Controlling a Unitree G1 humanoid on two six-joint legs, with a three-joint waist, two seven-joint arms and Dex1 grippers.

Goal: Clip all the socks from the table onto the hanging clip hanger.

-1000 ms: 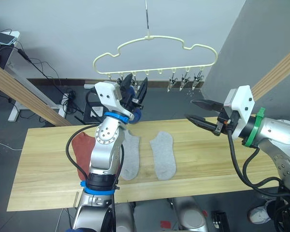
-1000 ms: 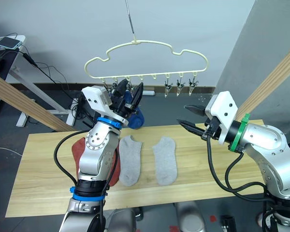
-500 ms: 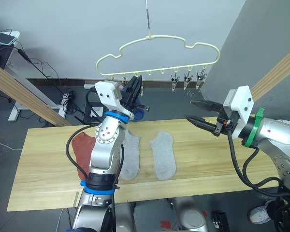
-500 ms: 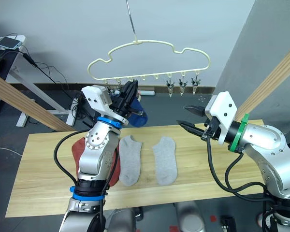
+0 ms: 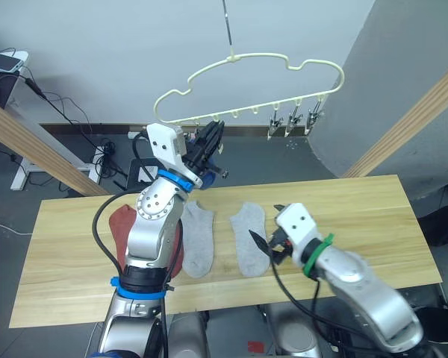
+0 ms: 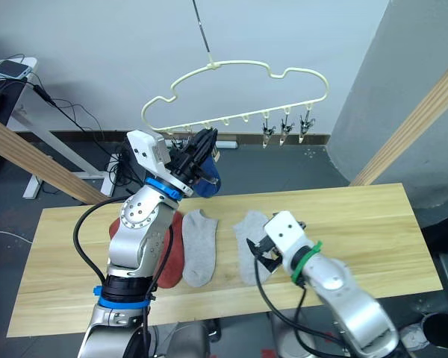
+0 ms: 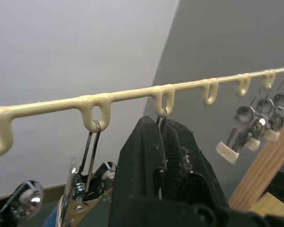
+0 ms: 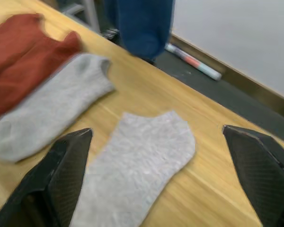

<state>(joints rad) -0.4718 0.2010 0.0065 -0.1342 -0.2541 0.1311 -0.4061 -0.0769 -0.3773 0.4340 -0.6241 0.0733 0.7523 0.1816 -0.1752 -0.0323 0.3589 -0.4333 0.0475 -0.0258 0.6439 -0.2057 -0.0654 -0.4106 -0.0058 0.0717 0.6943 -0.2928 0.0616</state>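
bench (image 5: 373,216): light wood planks; carries the loose socks
clip hanger (image 5: 246,63): pale yellow, hangs above the bench's far edge; clips along its lower bar
socks: two rust-red (image 5: 123,227) at left; two grey (image 5: 197,240) mid-bench; a blue one (image 6: 205,183) hangs below the clips
left tool (image 5: 211,142): fingers together, raised at the clip row
right tool (image 5: 265,239): fingers wide apart, low over the right grey sock (image 8: 132,161)

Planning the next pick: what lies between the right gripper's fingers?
A grey sock lies on the table between the open right gripper's fingers, in the right wrist view.
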